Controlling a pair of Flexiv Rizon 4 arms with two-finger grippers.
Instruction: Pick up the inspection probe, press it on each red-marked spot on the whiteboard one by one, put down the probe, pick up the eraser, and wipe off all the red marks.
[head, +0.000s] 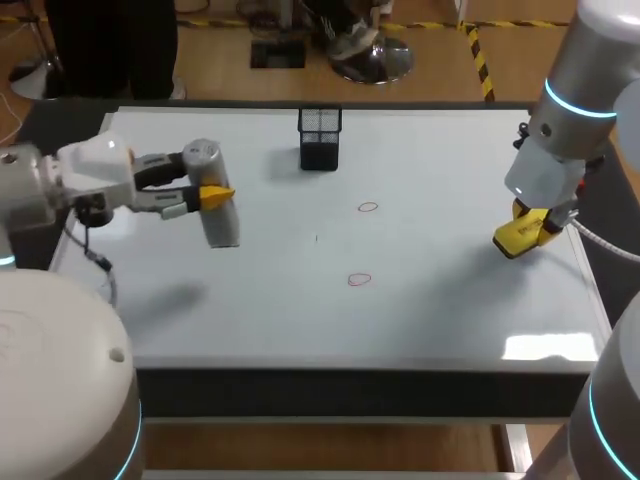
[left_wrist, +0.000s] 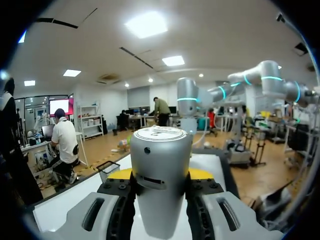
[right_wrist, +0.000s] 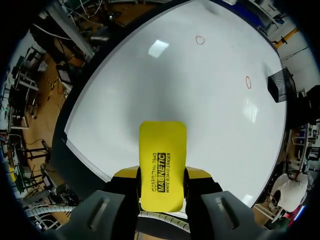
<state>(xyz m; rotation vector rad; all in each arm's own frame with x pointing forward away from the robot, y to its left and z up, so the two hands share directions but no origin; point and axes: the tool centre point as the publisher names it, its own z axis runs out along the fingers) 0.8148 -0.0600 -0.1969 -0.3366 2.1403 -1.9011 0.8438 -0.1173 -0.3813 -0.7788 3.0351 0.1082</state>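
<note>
left pincer (head: 215, 195): clamped on inspection probe (left_wrist: 161, 185), upright between its fingers.
right pincer (head: 525, 232): clamped on eraser (right_wrist: 162, 165), which projects ahead of its fingers.
red marks (head: 368, 207) (head: 359, 280): between both pincers, unwiped.
risk: both arms loaded at once, so they may collide over the marks or wipe too early.

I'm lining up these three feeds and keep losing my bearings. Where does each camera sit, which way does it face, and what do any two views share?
Head view: above and behind the robot, looking down on the whiteboard; both arms enter from the sides, with the left gripper and the right gripper.
Left wrist view: on the left wrist, facing roughly level across the board; its fingers clamp the probe.
Right wrist view: on the right wrist, facing down onto the board; its fingers clamp the eraser.
Shared: head and right wrist views both show two red marks and the black mesh basket.
</note>
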